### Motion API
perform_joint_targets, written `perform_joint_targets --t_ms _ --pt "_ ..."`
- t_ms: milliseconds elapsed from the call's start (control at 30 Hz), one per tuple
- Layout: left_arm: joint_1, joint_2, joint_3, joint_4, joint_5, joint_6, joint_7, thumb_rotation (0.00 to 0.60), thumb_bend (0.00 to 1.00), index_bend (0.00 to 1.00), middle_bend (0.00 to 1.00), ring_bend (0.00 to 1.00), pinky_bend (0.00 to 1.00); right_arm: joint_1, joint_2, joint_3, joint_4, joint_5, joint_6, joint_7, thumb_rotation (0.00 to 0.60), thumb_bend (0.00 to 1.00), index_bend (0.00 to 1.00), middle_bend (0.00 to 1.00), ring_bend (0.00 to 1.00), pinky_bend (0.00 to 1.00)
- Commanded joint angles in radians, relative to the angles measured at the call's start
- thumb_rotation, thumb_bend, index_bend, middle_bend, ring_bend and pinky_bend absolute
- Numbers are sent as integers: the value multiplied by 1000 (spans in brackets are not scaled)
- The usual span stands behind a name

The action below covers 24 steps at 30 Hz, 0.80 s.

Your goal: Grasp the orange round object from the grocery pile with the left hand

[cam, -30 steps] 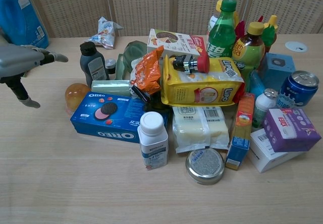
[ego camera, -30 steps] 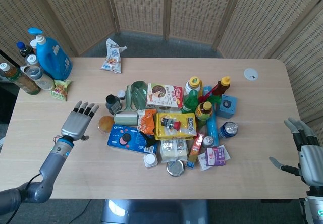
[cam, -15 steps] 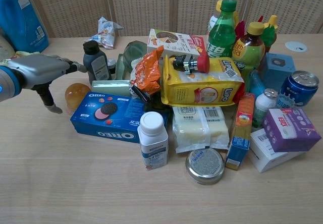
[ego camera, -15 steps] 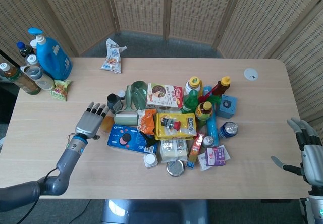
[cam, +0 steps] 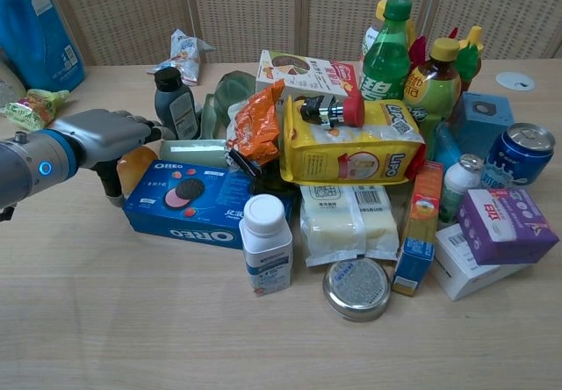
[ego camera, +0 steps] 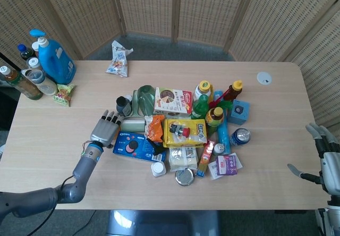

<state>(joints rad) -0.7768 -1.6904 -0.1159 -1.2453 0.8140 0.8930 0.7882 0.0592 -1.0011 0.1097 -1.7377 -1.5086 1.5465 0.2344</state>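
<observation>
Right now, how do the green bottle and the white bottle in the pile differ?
The green bottle stands at the back of the pile, tall, with a green cap; the white bottle stands at the front edge, short and squat, with a white cap. The green bottle is see-through green; the white bottle is opaque with a blue-printed label. The green bottle is hemmed in by other bottles; the white bottle has bare table in front. Both are upright and capped.

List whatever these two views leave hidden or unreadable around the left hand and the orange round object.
- Orange round object: hidden under the left hand in the head view; the chest view shows much of it between the thumb and fingers.
- Contact between fingers and object: neither view settles it.
- Right hand: cut off by the head view's right edge, outside the chest view.
</observation>
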Motion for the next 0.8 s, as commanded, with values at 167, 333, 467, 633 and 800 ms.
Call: perform_joint_targets --t_ms 167,333,467,633,800 --pt "-9 -22 -3 25 -19 14 -4 600 0 143 0 0 83 0 1 1 0 1 0 4 600 0 0 0 0 0" --pt "-6 -44 1 53 -12 48 0 600 1 336 228 224 463 -1 0 2 -1 -1 2 2 600 0 0 0 0 0" --pt "0 -48 0 51 -5 66 -4 600 19 606 542 517 693 -2 1 3 -1 0 4 4 600 0 0 0 0 0" --pt "5 -21 -6 11 0 92 -1 600 28 718 675 640 771 -2 0 3 -2 -1 5 2 600 0 0 0 0 0" --pt "11 44 -25 -82 15 138 1 600 28 723 680 645 771 -4 1 3 -5 -3 9 3 600 0 0 0 0 0"
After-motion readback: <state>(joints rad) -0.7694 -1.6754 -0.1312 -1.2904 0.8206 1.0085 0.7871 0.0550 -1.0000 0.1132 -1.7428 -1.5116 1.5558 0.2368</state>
